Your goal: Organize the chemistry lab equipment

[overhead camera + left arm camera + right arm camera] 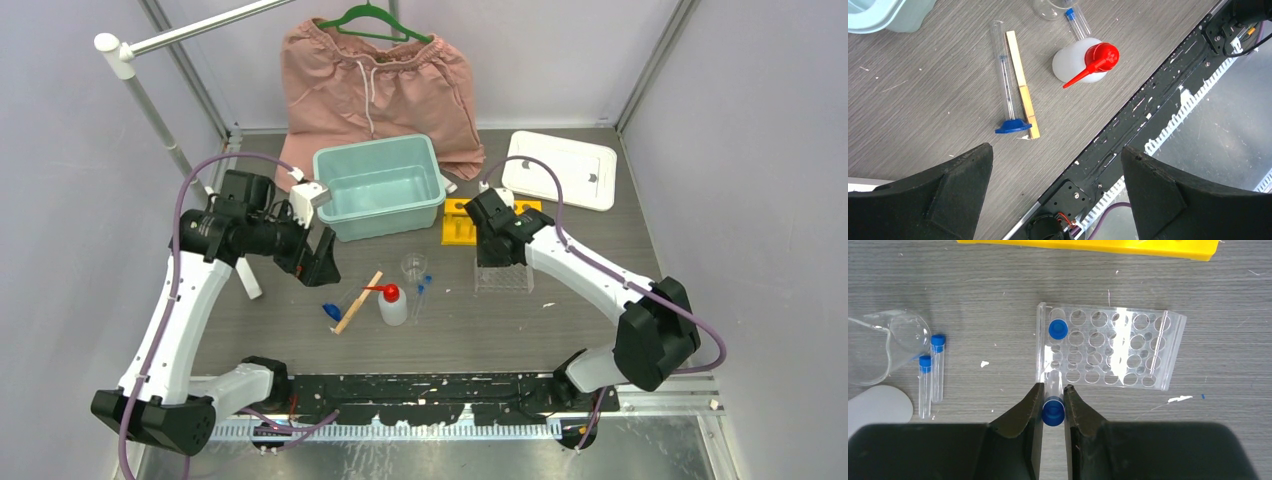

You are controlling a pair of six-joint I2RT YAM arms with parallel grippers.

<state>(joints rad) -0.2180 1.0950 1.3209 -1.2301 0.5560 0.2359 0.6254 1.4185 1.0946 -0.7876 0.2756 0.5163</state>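
— On the table [480, 335], right half, item one: right gripper [1053, 388]?
— Clamped on a blue-capped tube [1053, 412], at the cap end. The tube's clear end reaches the near left corner of the clear rack [1128, 347]. Whether it sits in a hole cannot be told.
— Rack contents?
— One capped tube [1058, 329], upright, in the far left corner hole. Yellow rack [1088, 246] lies just beyond, apart from the clear one.
— Loose stock?
— Two more tubes [938, 367], lying side by side between the clear rack and the beaker [888, 340]. Squeeze bottle [1075, 62], white with a red nozzle, standing just beside them. Wooden stick [1021, 85], lying flat alongside a clear cylinder [1004, 70] whose foot is the blue piece [1013, 126]; stick and blue piece touch.
— Left gripper [1055, 195]?
— Jaws wide apart, holding nothing, above the table near the stick and close to the teal bin [390, 222].
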